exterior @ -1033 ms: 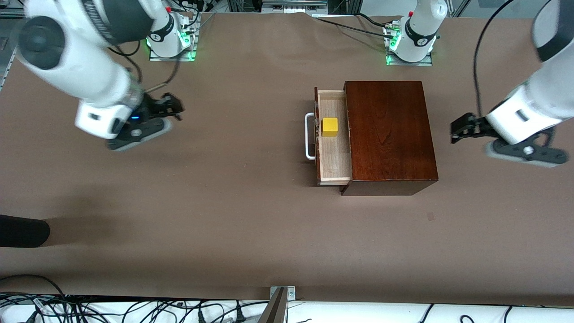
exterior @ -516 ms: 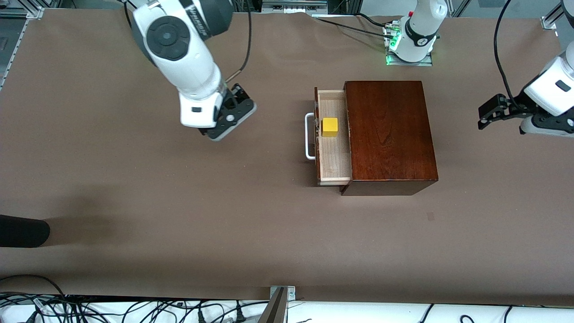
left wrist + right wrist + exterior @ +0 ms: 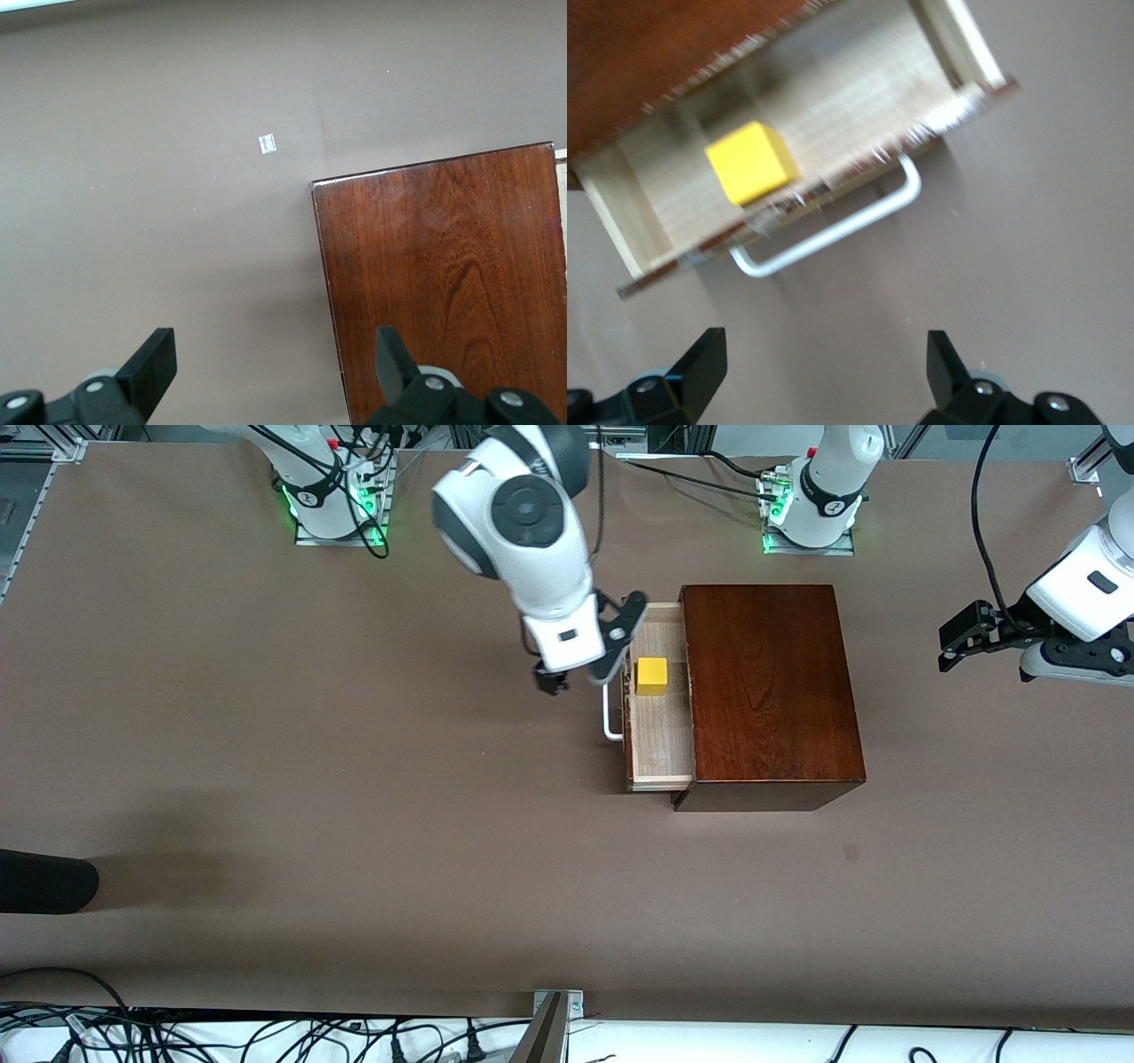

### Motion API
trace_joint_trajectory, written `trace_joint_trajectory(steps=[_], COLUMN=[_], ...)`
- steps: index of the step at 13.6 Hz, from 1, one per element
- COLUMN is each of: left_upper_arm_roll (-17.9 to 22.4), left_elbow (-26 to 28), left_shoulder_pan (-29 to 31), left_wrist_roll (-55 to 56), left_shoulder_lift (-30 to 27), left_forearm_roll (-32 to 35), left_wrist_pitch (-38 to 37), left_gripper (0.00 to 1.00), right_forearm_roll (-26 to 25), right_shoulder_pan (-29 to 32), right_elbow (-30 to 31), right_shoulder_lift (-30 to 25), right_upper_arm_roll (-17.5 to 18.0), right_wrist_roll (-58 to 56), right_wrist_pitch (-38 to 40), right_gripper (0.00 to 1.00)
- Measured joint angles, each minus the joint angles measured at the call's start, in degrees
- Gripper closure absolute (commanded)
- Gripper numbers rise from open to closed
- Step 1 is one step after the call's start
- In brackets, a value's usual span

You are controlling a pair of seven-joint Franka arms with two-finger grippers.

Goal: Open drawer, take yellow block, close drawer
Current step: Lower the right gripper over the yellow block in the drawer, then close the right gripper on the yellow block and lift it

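I see a brown table (image 3: 354, 797) filling the frame, with tangled black cables (image 3: 266, 1036) along the bottom edge.

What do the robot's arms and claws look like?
Both arms are smooth white tubes with dark grey round joints. The right arm and the left arm each end in a black claw with two flat fingers: right claw, left claw. Black cables trail along them, and green lights glow at their bases.

A robotics lab. Two arm bases (image 3: 332, 509) are bolted to a brown-covered table (image 3: 266, 779). Loose cables (image 3: 266, 1036) trail along its edge.
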State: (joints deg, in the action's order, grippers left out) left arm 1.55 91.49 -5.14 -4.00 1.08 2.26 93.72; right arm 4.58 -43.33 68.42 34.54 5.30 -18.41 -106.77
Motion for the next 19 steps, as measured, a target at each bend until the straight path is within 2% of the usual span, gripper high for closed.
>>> trace_joint_trajectory(steps=[2, 6, 10, 19], left_upper_arm_roll=[0.0, 0.0, 0.0, 0.0], left_elbow=[0.0, 0.1, 0.1, 0.1], left_shoulder_pan=[0.1, 0.1, 0.1, 0.1], left_wrist_roll=[0.0, 0.0, 0.0, 0.0], left_shoulder_lift=[-0.2, -0.5, -0.7, -0.8], left_forearm_roll=[0.0, 0.0, 0.0, 0.0], left_wrist_pitch=[-0.4, -1.3, -3.2, -5.2], left_gripper=[0.0, 0.0, 0.0, 0.0], right_forearm_roll=[-1.2, -7.6, -11.5, -12.9], right_shoulder_pan=[-2.8, -8.1, -10.6, -10.9], right_elbow=[-1.9, -3.0, -6.9, -7.9], right_shoulder_lift=[2.1, 6.2, 12.0, 14.3], right_upper_arm_roll=[0.1, 0.2, 0.1, -0.2], right_wrist_roll=[-2.3, -3.4, -5.0, -9.7], right_wrist_pitch=[-1.8, -7.3, -10.4, -10.7], right_gripper=[0.0, 0.0, 0.0, 0.0])
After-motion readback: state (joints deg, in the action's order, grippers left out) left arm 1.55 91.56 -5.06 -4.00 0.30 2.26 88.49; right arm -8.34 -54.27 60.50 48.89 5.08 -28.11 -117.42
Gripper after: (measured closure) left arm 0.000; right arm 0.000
